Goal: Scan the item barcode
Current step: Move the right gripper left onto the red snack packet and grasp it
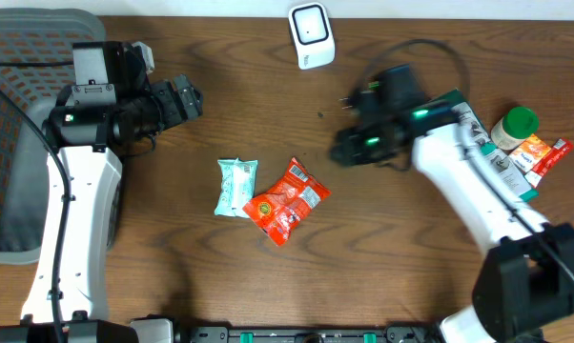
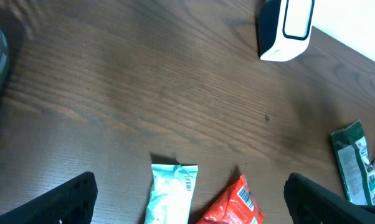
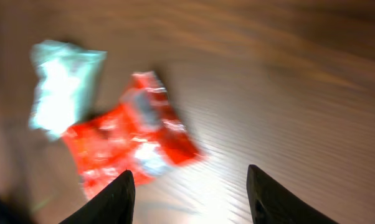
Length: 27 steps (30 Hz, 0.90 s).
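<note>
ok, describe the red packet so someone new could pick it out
Start at the middle of the wooden table, on the robot's side of the white barcode scanner. Two packets lie there touching. The red snack packet is the right-hand one from overhead, bright red-orange against the pale mint packet.

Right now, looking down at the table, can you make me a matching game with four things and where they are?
Things:
1. scanner
2. red packet
3. jar
4. basket

Places, in the overhead view:
A. left edge
B. right edge
C. middle, beside the mint packet
D. top, near the middle

Pairs: 1-D, 2-C, 3-B, 4-A
</note>
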### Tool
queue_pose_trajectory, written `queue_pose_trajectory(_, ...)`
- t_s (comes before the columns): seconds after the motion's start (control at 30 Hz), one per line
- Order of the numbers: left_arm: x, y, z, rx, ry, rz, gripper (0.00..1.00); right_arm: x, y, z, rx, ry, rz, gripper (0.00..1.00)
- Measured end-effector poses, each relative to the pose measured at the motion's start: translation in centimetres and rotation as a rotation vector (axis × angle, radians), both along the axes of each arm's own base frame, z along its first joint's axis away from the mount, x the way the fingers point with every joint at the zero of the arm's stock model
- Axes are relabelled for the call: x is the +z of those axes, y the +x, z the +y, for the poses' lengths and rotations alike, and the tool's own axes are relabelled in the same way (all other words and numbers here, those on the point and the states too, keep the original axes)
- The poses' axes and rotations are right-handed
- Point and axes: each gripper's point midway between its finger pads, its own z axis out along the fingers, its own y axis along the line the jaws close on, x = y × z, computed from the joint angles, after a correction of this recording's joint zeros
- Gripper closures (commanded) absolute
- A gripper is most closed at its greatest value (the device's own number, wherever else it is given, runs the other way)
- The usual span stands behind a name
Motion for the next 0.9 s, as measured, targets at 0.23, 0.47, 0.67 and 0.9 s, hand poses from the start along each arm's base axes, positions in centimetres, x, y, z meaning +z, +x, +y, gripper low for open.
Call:
queue_pose_trajectory(0.23,0.0,0.0,0.0,0.000,0.000,0.000,0.04,-2.5,-2.7,11.1,0.204,0.012,-0.104,0.37)
queue_pose_trajectory(0.47,0.0,0.0,0.0,0.000,0.000,0.000,0.04,-9.2,-4.7,13.1,0.159,-0.128,-0.031,0.43)
queue_pose_trajectory(0.67,0.0,0.0,0.0,0.001,0.000,0.000,0.04,-10.7,-6.7,9.8,0.154,-0.265,0.079,0.41)
queue_pose_trajectory(0.9,0.0,0.0,0.0,0.000,0.000,0.000,0.04,-11.1,-7.1,2.4,0.164,-0.480,0.171,0.39)
